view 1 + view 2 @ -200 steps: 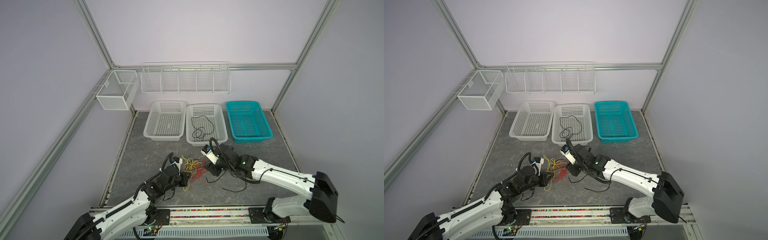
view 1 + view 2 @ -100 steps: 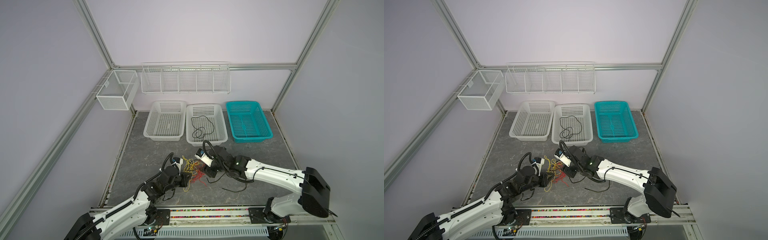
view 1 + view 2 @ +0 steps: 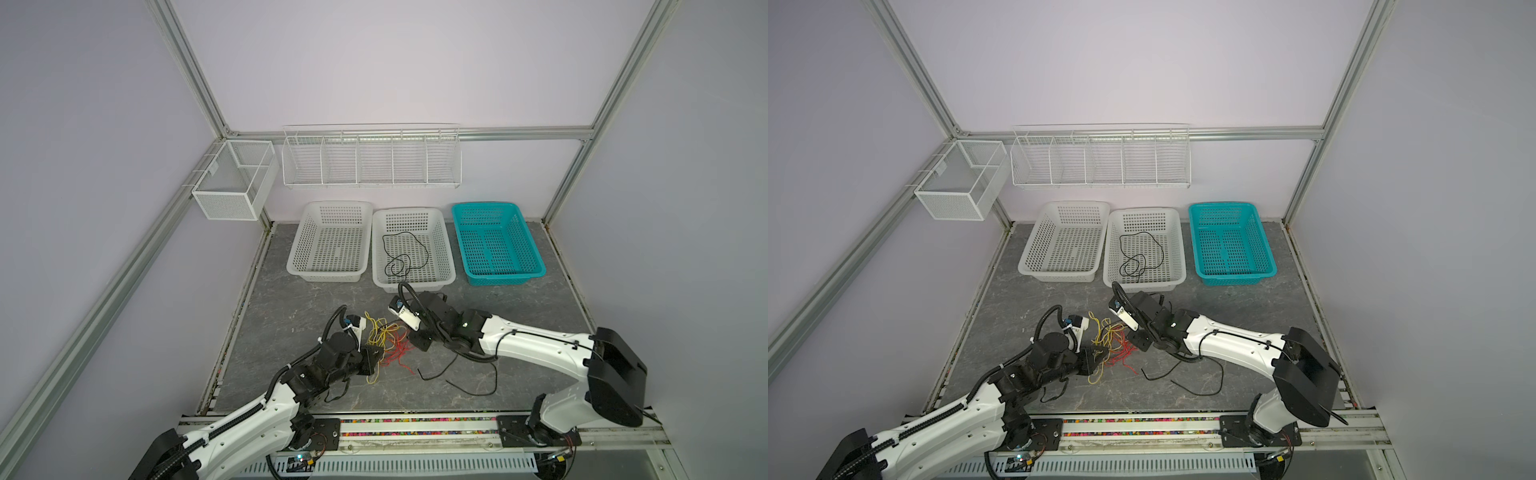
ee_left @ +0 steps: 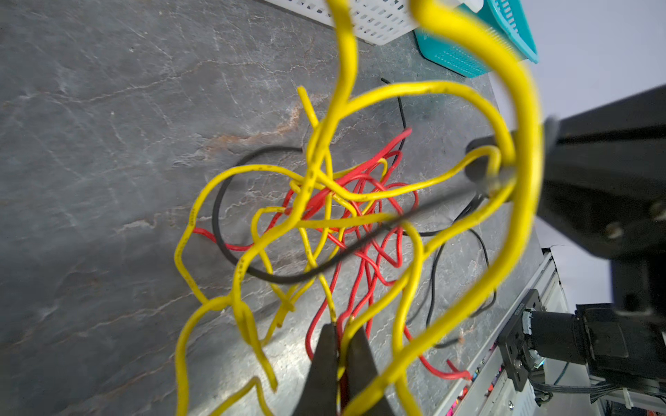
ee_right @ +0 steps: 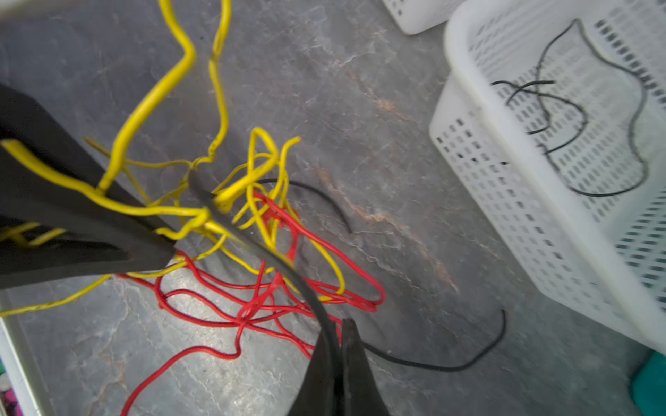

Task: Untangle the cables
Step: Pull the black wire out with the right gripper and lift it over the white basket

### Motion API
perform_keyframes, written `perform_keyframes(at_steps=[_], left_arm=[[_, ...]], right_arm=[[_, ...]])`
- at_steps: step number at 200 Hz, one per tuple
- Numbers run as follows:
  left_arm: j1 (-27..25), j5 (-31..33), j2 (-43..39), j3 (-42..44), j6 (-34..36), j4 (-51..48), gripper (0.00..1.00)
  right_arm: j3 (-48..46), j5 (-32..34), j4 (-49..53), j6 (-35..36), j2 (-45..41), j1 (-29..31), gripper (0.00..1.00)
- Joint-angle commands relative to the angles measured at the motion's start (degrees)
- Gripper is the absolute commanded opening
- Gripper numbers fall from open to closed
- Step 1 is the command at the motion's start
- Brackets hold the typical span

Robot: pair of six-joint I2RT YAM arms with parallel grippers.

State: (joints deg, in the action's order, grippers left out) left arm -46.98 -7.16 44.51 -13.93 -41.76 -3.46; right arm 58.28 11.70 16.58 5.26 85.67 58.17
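Both closed: left hand (image 4: 340, 333) pinching a yellow cable (image 4: 528, 162), right hand (image 5: 340, 336) clamping the black cable (image 5: 252, 245) — tangle (image 3: 388, 345) sits on the bench (image 3: 291, 316) between them. Risk: black strand threads yellow loops — pulling apart may cinch the knot or slip the wire.

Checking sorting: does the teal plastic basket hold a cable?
No, the teal plastic basket shows only bare mesh; the thin black cable lies in the middle white basket.
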Motion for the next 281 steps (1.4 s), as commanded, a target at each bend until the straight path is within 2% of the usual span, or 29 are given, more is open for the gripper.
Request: perform_keyframes(at_steps=[1,49,102,163,220,281], left_arm=[[0.2,-0.4,-0.4,-0.3,0.6,0.6,0.0],[0.3,0.1,2.0,0.9,0.3,1.9,0.0],[0.2,-0.3,6.2,0.8,0.4,4.4,0.0],[0.2,-0.1,6.9,-0.3,1.1,4.6,0.0],[0.3,0.0,10.7,-0.9,0.9,7.0,0.0],[0.2,0.0,9.5,-0.2,0.9,8.1,0.0]], right_arm=[[3.4,7.6,2.4,1.3,-6.7,-1.1,0.07],[14.9,4.7,10.0,0.4,-17.0,-3.4,0.07],[29.2,-2.3,14.9,-3.6,-19.6,-3.3,0.07],[39.1,-2.4,16.4,-3.8,-17.7,-3.2,0.07],[53.6,-3.0,19.9,-2.6,-12.1,-3.2,0.07],[63.6,0.2,19.0,2.6,-3.7,-5.5,0.07]])
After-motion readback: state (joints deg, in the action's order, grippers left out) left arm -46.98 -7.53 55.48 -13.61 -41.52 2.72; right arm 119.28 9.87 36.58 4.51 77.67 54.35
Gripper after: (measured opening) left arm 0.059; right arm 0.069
